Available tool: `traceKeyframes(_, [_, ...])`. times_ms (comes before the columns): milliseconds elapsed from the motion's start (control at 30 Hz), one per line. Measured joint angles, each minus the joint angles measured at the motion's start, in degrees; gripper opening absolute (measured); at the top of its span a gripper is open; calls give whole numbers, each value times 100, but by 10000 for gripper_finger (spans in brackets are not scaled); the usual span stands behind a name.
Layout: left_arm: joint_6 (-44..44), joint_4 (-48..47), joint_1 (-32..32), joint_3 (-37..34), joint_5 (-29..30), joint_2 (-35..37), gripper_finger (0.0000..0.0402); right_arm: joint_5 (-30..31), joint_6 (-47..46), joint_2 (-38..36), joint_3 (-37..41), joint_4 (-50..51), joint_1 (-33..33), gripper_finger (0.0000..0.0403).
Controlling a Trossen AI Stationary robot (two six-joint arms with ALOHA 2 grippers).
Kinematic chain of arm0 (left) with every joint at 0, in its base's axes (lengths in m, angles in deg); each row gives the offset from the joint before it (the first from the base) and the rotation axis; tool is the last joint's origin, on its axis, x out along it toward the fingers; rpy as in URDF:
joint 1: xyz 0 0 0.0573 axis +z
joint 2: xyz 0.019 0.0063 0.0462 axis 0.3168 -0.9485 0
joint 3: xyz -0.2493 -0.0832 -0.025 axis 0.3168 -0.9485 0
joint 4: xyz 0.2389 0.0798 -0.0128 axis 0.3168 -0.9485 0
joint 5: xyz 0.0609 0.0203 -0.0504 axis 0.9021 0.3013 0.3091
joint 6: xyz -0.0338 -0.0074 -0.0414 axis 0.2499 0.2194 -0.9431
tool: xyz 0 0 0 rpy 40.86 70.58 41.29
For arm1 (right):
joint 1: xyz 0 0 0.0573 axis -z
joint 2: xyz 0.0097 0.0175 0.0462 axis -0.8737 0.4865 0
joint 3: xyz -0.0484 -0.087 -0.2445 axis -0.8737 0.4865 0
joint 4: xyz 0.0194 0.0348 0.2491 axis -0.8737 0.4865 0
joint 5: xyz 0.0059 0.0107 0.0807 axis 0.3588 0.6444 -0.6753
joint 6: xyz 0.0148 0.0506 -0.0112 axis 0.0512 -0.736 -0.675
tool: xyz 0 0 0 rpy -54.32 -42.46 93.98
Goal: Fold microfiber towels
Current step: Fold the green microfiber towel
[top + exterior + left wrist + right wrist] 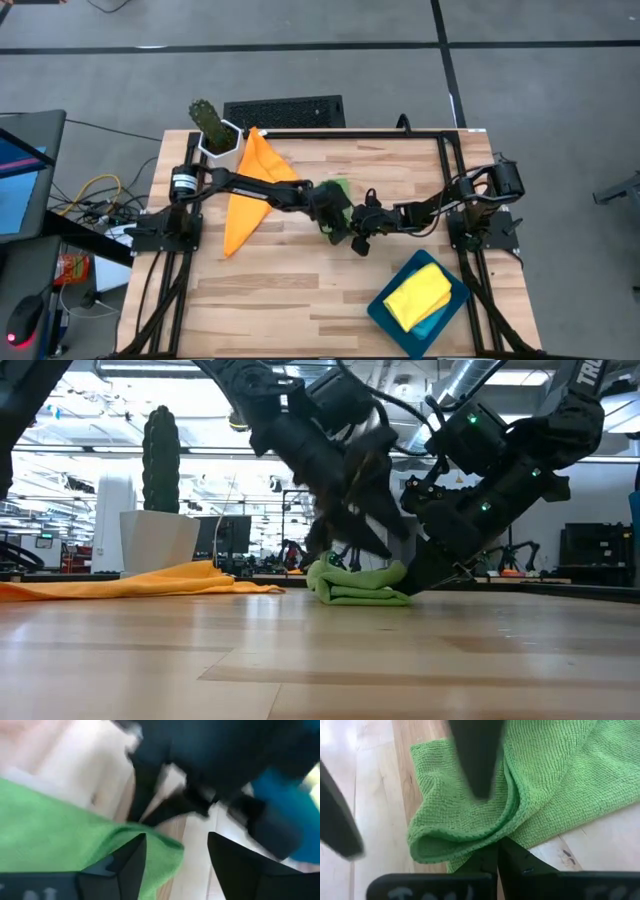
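Note:
The green towel (360,582) lies folded in several layers at the table's middle, half hidden under both arms in the high view (338,188). My left gripper (177,852) hangs open just above it, one finger (475,760) over the cloth and the other beside it; I cannot tell if it touches. My right gripper (497,851) is shut at the towel's edge. The orange towel (255,185) lies spread out at the far left. The yellow towel (420,295) rests folded on the teal tray (385,312). My right gripper pinches the green towel's bunched, layered edge (501,836) between its two fingertips, with several layers meeting there. The fingers slant down from the table's right side. The towel lies flat on the table, slack.
A cactus in a white pot (212,128) stands at the far left corner, next to the orange towel. The tray sits at the near right corner. Bare wood stretches along the near edge (290,310) and the far right.

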Motion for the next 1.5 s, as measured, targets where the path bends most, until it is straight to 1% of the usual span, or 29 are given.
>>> traceKeyframes(100, [34,-559,158,242,-70,151,215,0,-1,0,0,0,0,29])
traceKeyframes(200, [333,-1469,244,466,-265,255,215,2,-1,0,0,1,0,30])
traceKeyframes(300, [672,-2122,157,469,-321,382,203,2,-3,-47,2,11,0,31])
traceKeyframes(367, [810,-2198,53,330,-262,451,190,2,-3,-48,0,4,0,31])
traceKeyframes(467, [820,-1763,-93,-5,-59,480,164,2,-3,-48,0,7,0,28])
traceKeyframes(600, [729,-1087,-195,-401,772,434,130,2,-14,-48,2,1,0,27])
traceKeyframes(633, [670,-962,-195,-491,891,421,124,2,-14,-48,0,0,0,28])
traceKeyframes(767, [597,-151,-189,-763,930,425,102,-3,-14,-48,2,-2,0,29])
traceKeyframes(900, [540,56,-195,-963,921,422,84,-30,-113,-92,2,15,0,25])
traceKeyframes(1067, [495,257,-194,-1211,1046,422,68,4,-151,-482,4,253,0,24])
traceKeyframes(1233, [462,452,-187,-1285,1190,422,63,20,-154,-1093,2,689,3,26])
traceKeyframes(1300, [464,562,-189,-1285,1298,422,63,20,-144,-1264,2,645,-9,26])
traceKeyframes(1433, [465,658,-189,-1283,1337,422,63,-8,-14,-1325,0,279,-134,27])
traceKeyframes(1500, [470,671,-189,-1283,1375,422,63,-24,-11,-1314,0,262,-199,26])
